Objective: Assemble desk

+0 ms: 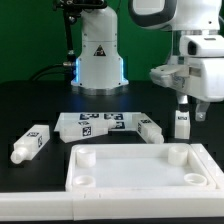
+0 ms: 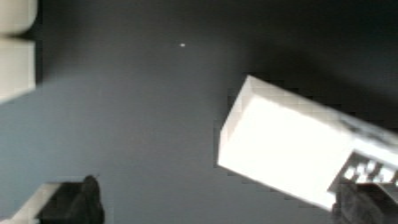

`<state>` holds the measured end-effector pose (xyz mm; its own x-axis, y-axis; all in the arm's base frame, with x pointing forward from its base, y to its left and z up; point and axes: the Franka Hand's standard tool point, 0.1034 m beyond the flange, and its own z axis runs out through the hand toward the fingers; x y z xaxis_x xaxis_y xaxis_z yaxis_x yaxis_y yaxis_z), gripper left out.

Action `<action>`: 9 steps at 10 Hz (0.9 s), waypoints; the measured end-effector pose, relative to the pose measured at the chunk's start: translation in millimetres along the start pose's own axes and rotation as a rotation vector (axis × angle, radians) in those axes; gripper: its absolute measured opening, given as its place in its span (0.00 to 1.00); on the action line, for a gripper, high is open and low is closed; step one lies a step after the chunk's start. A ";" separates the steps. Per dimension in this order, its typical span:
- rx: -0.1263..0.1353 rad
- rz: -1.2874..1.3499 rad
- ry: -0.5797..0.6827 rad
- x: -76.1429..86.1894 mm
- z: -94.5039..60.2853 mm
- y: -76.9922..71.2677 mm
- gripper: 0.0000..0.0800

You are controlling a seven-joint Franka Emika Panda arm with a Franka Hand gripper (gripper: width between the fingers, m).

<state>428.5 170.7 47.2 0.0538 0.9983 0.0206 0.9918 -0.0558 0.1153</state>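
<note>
Black table [image 1: 25, 105] bears panel [image 1: 130, 151], marker board [image 1: 95, 123], lying leg [image 1: 30, 145]; pincer [image 1: 188, 108] gapes empty above lying leg [image 1: 181, 123].

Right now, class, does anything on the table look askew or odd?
The first leg lies flat by the open gripper; the second leg, beside the marker board, and third leg lie flat, angled differently. Nothing looks damaged.

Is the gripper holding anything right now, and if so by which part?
Nothing is held. The gripper hangs with its fingers open above a desk leg, which lies on its side on the table.
</note>
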 end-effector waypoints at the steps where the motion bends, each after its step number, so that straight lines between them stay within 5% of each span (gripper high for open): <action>1: 0.000 0.050 0.009 0.9 -0.1 1.4 0.81; 5: 0.003 0.228 0.042 4.8 0.0 -2.9 0.81; 9: 0.060 0.966 0.016 -3.0 -6.4 12.6 0.81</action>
<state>440.0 166.9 55.0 0.8477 0.5220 0.0940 0.5251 -0.8510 -0.0094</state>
